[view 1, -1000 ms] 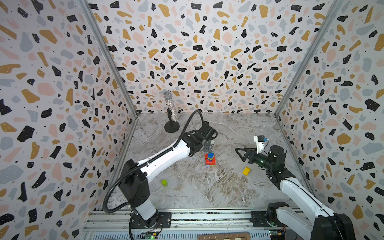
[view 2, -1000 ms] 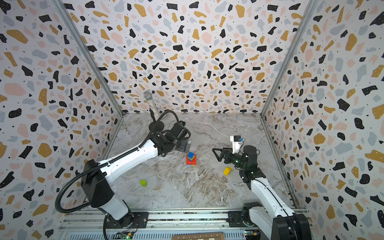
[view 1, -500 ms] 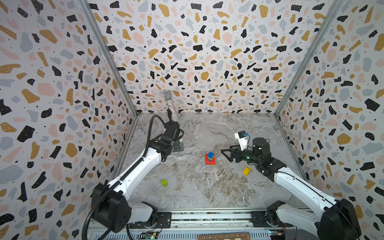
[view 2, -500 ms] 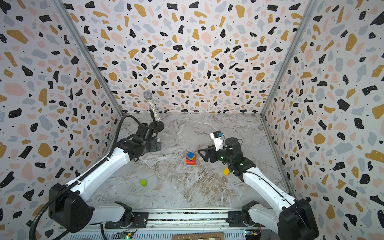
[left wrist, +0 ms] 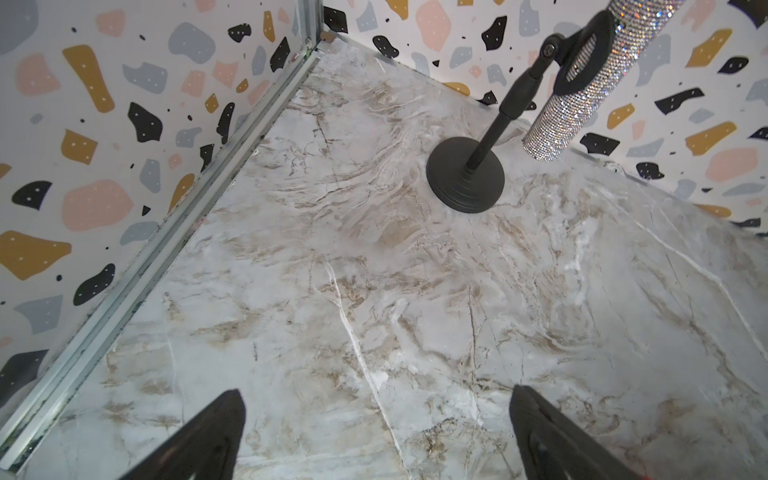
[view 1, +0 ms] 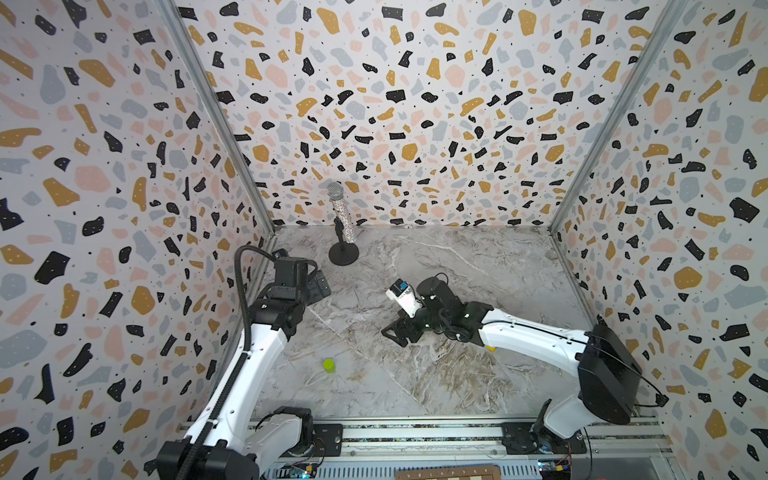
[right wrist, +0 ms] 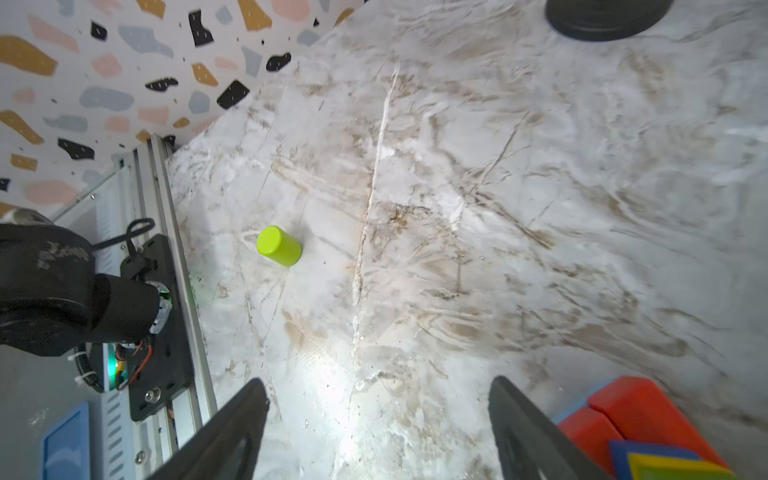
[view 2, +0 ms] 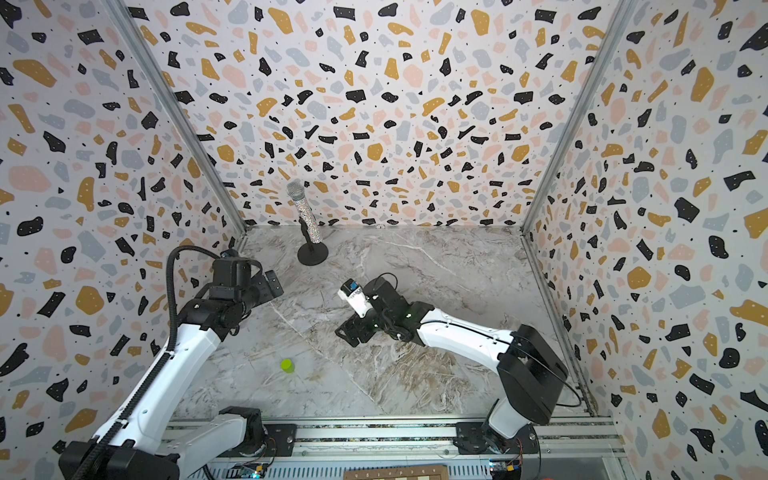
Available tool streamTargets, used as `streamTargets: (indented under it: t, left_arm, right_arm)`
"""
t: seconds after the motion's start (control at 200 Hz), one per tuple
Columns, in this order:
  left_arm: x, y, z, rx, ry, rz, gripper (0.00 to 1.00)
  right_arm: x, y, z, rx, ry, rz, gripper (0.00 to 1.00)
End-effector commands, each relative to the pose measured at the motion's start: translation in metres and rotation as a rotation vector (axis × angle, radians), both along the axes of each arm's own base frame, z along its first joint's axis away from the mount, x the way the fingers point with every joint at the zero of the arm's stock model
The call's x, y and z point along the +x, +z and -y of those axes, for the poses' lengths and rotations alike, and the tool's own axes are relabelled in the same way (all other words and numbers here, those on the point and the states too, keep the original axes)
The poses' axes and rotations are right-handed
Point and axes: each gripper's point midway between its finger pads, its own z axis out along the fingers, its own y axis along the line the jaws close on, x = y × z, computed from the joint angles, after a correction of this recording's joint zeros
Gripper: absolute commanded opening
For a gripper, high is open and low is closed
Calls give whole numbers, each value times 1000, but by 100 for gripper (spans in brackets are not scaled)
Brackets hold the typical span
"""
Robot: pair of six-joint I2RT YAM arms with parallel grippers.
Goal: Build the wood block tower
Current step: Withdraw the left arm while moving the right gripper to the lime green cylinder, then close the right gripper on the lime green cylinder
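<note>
My right fingers (right wrist: 245,419) stand wide apart with nothing between them, only bare worktop (right wrist: 457,208) showing through the gap. Closest to them, just outside one finger, is the tower (right wrist: 623,411). It has two red blocks over a light-blue base, with blue, lime and yellow pieces on top that are cut off at the frame edge. I cannot tell whether that finger touches it. In both top views my right arm hides the tower altogether, so the wrist camera is all I have for it.

Farther ahead of the right fingers, a little off their centre line, sits the lime cylinder (right wrist: 278,246), alone on the worktop and apparently standing on end. I read the step in hand as fetching that cylinder for the tower. The next move calls for carrying the fingers forward and away from the stack without brushing it. Then I line the gap up over the cylinder, lower, and close squarely on its round sides, since I judge it could roll or squirt out.

A yellow sliver (view 1: 490,348) peeks from under my right arm in a top view, perhaps another loose block.

My left fingers (left wrist: 216,432) are spread just as wide and hold nothing. They are well apart from the blocks, near the side wall. Beyond them stands the glittery microphone (left wrist: 582,83) on its black stand (left wrist: 465,174), which I leave alone.
</note>
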Motion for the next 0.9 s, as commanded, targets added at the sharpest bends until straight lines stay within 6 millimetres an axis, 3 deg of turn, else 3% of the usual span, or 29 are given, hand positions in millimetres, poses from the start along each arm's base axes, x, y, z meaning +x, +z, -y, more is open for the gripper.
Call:
streamTargets:
  t: [0.0, 0.16, 0.436, 0.791, 0.896]
  left_arm:
    - [2, 10, -7, -59, 37, 92, 100]
    - [-2, 15, -14, -74, 61, 141, 100]
    - [-12, 15, -19, -70, 83, 203, 100]
    - [-15, 11, -14, -90, 59, 210, 100]
    - [-13, 10, -11, -101, 48, 211, 100]
  right_arm:
    - [-2, 7, -31, 12, 48, 49, 81]
    - [-22, -15, -74, 15, 139, 14, 69]
    - [-51, -40, -126, 21, 236, -17, 71]
    - [-63, -60, -152, 32, 274, -40, 73]
    - [-66, -65, -159, 29, 283, -50, 69]
